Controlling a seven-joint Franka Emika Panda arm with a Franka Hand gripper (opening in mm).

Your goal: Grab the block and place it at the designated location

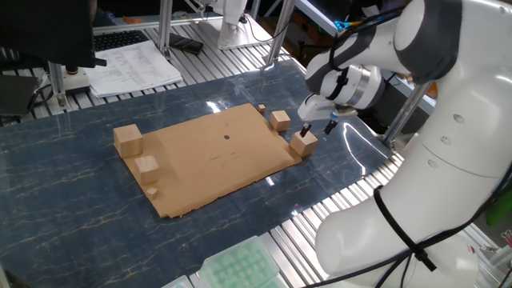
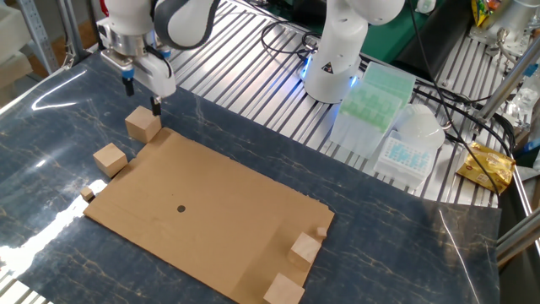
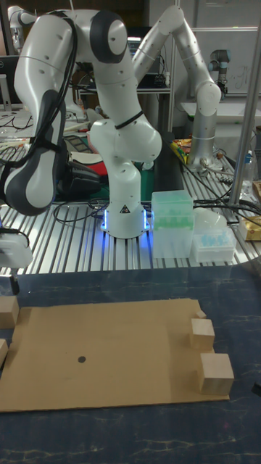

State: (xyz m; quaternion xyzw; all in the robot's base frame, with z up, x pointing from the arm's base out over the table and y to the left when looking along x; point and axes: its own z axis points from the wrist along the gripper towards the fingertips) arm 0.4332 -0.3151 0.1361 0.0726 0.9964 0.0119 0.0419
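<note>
The block (image 1: 304,142) is a plain wooden cube on the blue tabletop, just off the right edge of the cardboard sheet (image 1: 204,164). My gripper (image 1: 318,127) hangs open just above it, one finger over it, the other beyond its right side and touching nothing. From the other fixed view the gripper (image 2: 143,95) is over the block (image 2: 143,124). The black dot (image 1: 226,136) marks the sheet's middle, also seen as the dot (image 2: 180,209). The tall fixed view shows the block (image 3: 7,310) at the left edge, with the gripper mostly cut off there.
A smaller cube (image 1: 280,120) and a tiny chip (image 1: 262,109) lie close to the block. On the sheet's far side sit another large cube (image 1: 128,138), a smaller cube (image 1: 147,166) and a chip (image 1: 151,192). Green tip racks (image 2: 371,93) stand by the robot base (image 2: 333,59).
</note>
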